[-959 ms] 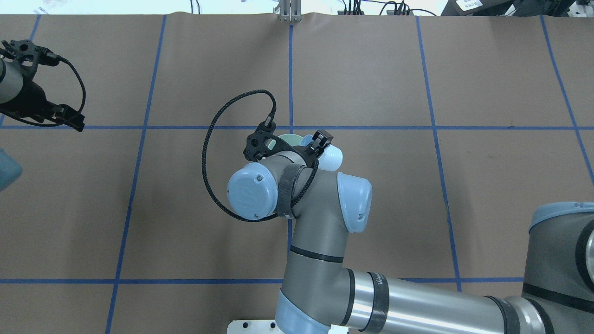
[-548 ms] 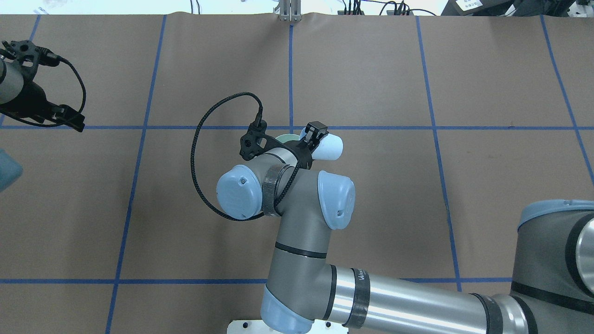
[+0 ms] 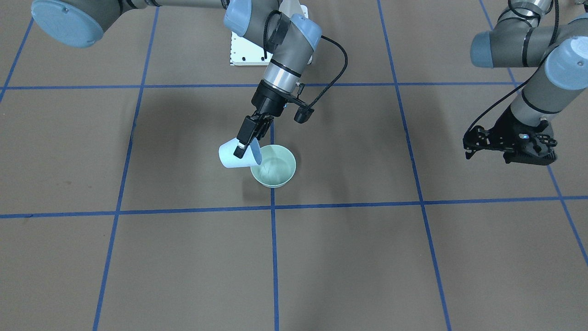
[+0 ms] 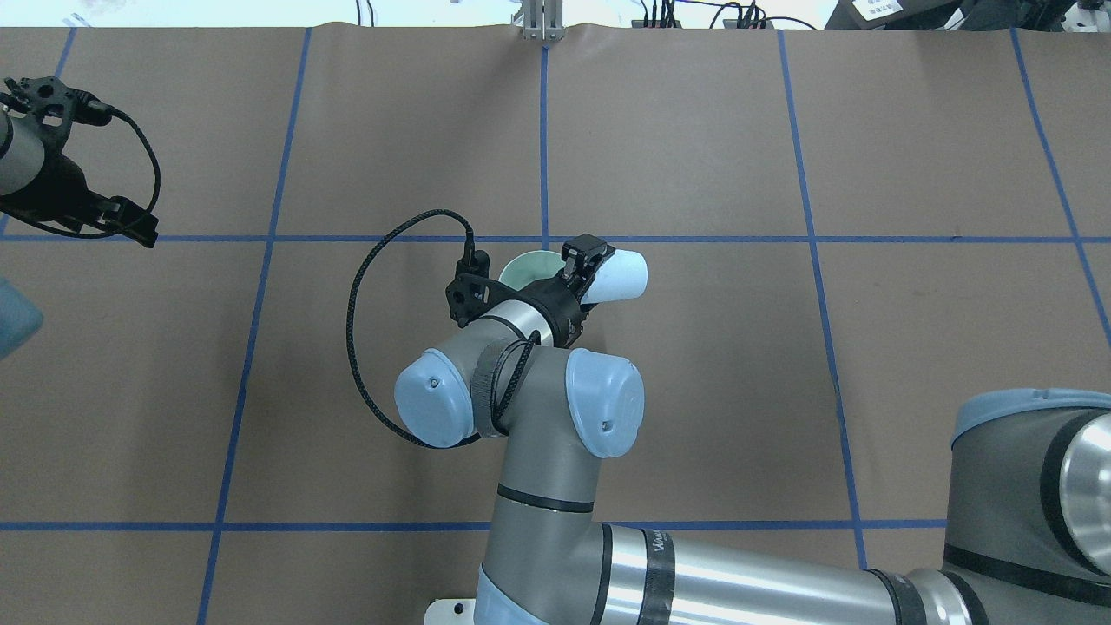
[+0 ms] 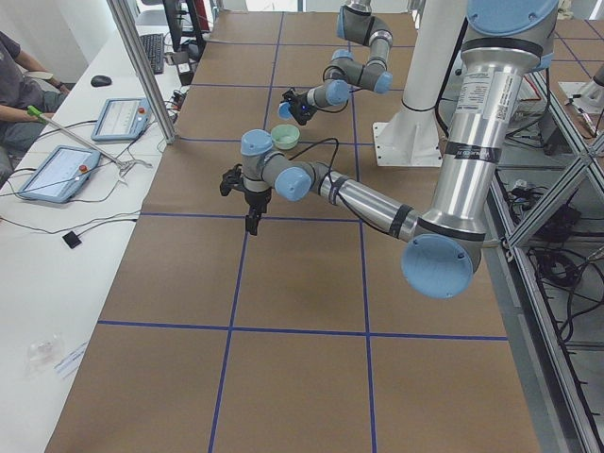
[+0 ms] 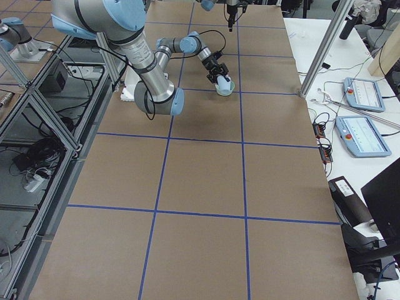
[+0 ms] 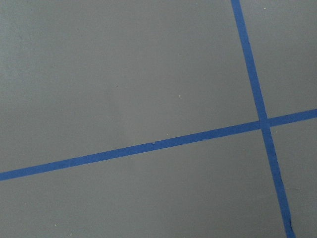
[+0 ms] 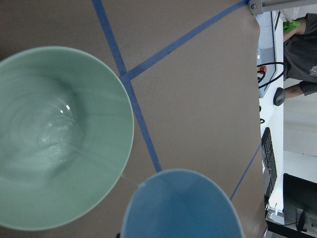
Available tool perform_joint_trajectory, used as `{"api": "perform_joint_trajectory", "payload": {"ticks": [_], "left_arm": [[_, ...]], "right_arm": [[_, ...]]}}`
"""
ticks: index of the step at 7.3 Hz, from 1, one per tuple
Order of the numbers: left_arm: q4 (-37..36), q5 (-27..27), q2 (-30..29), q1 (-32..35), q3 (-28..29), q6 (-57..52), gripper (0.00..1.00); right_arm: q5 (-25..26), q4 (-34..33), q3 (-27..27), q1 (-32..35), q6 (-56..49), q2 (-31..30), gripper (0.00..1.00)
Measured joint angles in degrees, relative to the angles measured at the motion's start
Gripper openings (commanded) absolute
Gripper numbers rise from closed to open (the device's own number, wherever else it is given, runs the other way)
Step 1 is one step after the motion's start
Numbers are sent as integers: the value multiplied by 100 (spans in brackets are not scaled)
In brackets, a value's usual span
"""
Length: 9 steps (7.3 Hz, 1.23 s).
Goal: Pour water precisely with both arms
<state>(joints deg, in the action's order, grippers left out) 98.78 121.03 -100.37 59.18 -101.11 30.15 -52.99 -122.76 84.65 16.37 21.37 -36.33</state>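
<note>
My right gripper point(image 3: 245, 138) is shut on the rim of a pale blue cup point(image 3: 232, 156), holding it tipped on its side with its mouth over a mint green bowl point(image 3: 287, 177). From overhead the cup point(image 4: 618, 277) sticks out to the right of the gripper point(image 4: 577, 260), and the bowl point(image 4: 523, 266) is partly hidden under the wrist. In the right wrist view the water point(image 8: 54, 139) shows as ripples and glints in the bowl point(image 8: 106, 84), and a thin glinting thread runs from the cup's point(image 8: 183, 208) lip. My left gripper point(image 3: 528, 154) hangs over bare table far away; its jaws are unclear.
Brown table cover with a blue tape grid point(image 4: 544, 156). The white pedestal plate point(image 3: 239, 50) lies behind the bowl. Past the table's far edge stands a side table with pendants point(image 5: 57, 170); a person point(image 5: 14, 75) sits there.
The right arm's wrist has turned and its elbow drawn back and left. The cup has tipped further onto its side over the bowl. The left arm has not moved.
</note>
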Motion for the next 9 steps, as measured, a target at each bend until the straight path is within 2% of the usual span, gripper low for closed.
{"api": "perform_joint_trajectory", "payload": {"ticks": [7,9], "left_arm": [[9,9,-5,1,1,5,100],[16,9,-8,5,-5,8,100]], "right_arm": [[421,-215,-196,-85,-39,12,24],[499,-168,-185,-125,283,25,24]]}}
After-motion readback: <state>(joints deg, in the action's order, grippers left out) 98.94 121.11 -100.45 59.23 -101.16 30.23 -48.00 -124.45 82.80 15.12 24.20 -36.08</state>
